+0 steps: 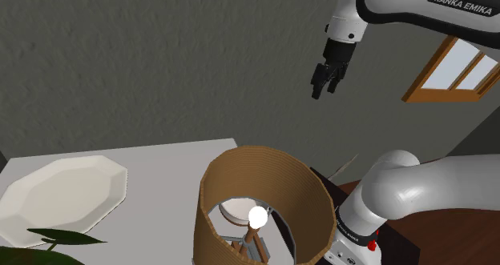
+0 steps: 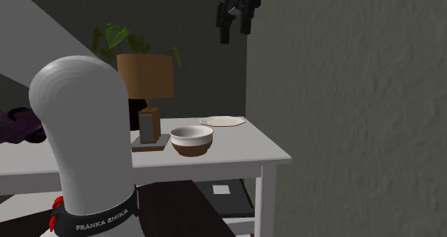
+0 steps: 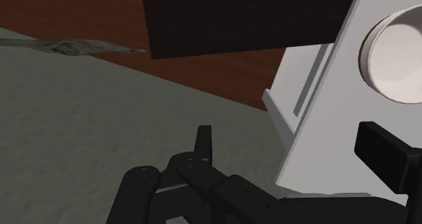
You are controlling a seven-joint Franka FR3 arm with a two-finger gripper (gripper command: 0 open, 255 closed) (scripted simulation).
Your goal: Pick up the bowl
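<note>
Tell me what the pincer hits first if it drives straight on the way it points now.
Probably the grey wall: in the wrist view that lies ahead of the open pincer. The bowl sits off to one side; depth is unclear.

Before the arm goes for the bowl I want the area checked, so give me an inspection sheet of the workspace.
Surface: white table, with a lower shelf.
Job's things: bowl, white inside, brown base, upright on the table near the lamp, untouched.
Clutter: lamp with a brown shade; white plate at the far end of the table; plant behind the lamp.
Grippers: gripper open, high above the table, holding nothing.
Cables: nothing seen.
Surroundings: grey wall; window with a wooden frame.
</note>
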